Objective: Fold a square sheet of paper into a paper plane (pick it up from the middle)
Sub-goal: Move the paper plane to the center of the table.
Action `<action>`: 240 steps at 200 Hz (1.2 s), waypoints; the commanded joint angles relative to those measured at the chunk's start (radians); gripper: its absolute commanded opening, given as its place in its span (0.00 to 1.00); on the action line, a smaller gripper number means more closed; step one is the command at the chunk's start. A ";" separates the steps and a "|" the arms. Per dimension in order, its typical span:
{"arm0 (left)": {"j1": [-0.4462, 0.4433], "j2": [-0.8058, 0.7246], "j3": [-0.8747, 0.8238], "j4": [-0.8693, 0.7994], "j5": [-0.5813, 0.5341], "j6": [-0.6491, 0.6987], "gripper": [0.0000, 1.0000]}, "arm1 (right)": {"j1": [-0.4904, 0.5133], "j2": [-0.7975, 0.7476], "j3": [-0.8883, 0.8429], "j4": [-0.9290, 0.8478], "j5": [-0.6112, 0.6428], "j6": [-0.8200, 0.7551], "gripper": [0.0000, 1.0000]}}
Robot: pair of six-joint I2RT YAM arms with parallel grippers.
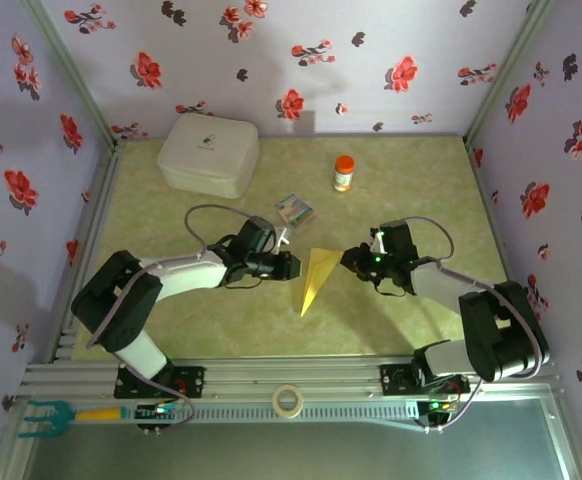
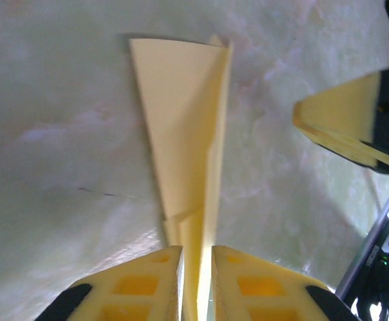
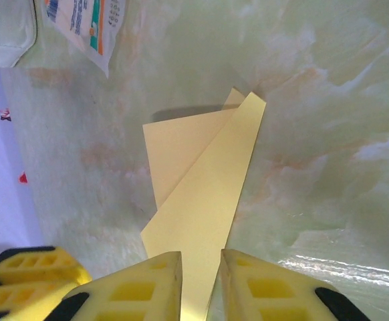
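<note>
The yellow paper plane (image 1: 316,275) lies on the green table as a slim folded dart, its point toward the near edge. My left gripper (image 1: 293,266) is at its left side and my right gripper (image 1: 348,258) at its right, both at the wide tail end. In the left wrist view the plane (image 2: 184,127) runs up between my left gripper's (image 2: 197,249) fingers, which stand a narrow gap apart. In the right wrist view the plane (image 3: 204,180) passes between my right gripper's (image 3: 201,254) fingers, also slightly apart, with table showing beside the paper.
A white box (image 1: 209,153) sits at the back left, a small orange-capped bottle (image 1: 343,173) at the back middle, and a colourful printed packet (image 1: 294,209) just behind the plane. A tape roll (image 1: 288,400) rests on the front rail.
</note>
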 commanded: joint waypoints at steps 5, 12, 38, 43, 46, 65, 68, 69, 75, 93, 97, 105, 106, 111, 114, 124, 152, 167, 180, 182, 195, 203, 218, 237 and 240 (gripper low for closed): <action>0.016 0.038 0.011 -0.054 0.006 -0.005 0.22 | 0.020 0.020 0.002 0.018 -0.003 0.018 0.26; 0.018 0.055 0.024 -0.066 0.018 -0.004 0.22 | 0.025 0.030 0.007 0.018 -0.008 0.018 0.27; 0.018 0.104 0.042 -0.069 0.042 -0.013 0.25 | 0.043 0.057 0.007 0.033 -0.022 0.019 0.28; 0.018 0.110 0.042 -0.065 0.042 -0.017 0.25 | 0.046 0.059 0.007 0.034 -0.024 0.019 0.28; 0.018 0.112 0.042 -0.061 0.044 -0.021 0.25 | 0.046 0.061 0.008 0.034 -0.025 0.019 0.28; 0.017 0.131 0.050 -0.041 0.069 -0.023 0.26 | 0.054 0.073 0.010 0.038 -0.033 0.019 0.28; 0.018 0.133 0.050 -0.036 0.072 -0.025 0.27 | 0.056 0.076 0.011 0.039 -0.035 0.018 0.28; 0.018 0.134 0.050 -0.033 0.072 -0.024 0.27 | 0.056 0.077 0.011 0.039 -0.036 0.018 0.28; 0.017 0.136 0.050 -0.022 0.080 -0.028 0.27 | 0.060 0.081 0.012 0.040 -0.039 0.018 0.28; 0.017 0.150 0.056 -0.002 0.114 -0.028 0.28 | 0.066 0.091 0.015 0.039 -0.045 0.016 0.27; 0.016 0.155 0.058 0.001 0.120 -0.026 0.28 | 0.067 0.092 0.015 0.039 -0.043 0.016 0.27; 0.015 0.162 0.061 0.007 0.133 -0.027 0.28 | 0.071 0.094 0.014 0.040 -0.041 0.018 0.27; 0.016 0.163 0.063 0.007 0.135 -0.028 0.28 | 0.072 0.095 0.014 0.040 -0.041 0.018 0.27; 0.015 0.168 0.064 0.014 0.145 -0.029 0.28 | 0.074 0.097 0.014 0.041 -0.040 0.018 0.27; 0.016 0.171 0.065 0.017 0.151 -0.030 0.28 | 0.076 0.098 0.013 0.043 -0.039 0.019 0.27; 0.012 0.183 0.070 0.021 0.166 -0.031 0.28 | 0.082 0.103 0.012 0.048 -0.042 0.021 0.27; 0.007 0.217 0.074 0.012 0.171 -0.047 0.28 | 0.097 0.114 0.010 0.063 -0.051 0.027 0.25; 0.003 0.226 0.076 0.005 0.175 -0.048 0.28 | 0.102 0.116 0.007 0.066 -0.053 0.026 0.25; -0.002 0.229 0.082 -0.010 0.171 -0.042 0.28 | 0.106 0.117 0.004 0.066 -0.054 0.028 0.25; -0.001 0.229 0.082 -0.010 0.171 -0.043 0.28 | 0.106 0.118 0.003 0.066 -0.054 0.028 0.25; -0.005 0.232 0.085 -0.009 0.180 -0.039 0.28 | 0.112 0.117 0.000 0.066 -0.056 0.027 0.24; -0.009 0.232 0.087 -0.007 0.185 -0.039 0.28 | 0.114 0.118 -0.004 0.067 -0.061 0.026 0.24; -0.012 0.232 0.092 -0.002 0.195 -0.039 0.28 | 0.120 0.120 -0.009 0.067 -0.064 0.026 0.23; -0.016 0.234 0.096 0.002 0.200 -0.040 0.28 | 0.123 0.120 -0.019 0.066 -0.057 0.027 0.22; -0.016 0.235 0.097 0.003 0.202 -0.040 0.28 | 0.123 0.121 -0.020 0.066 -0.057 0.027 0.22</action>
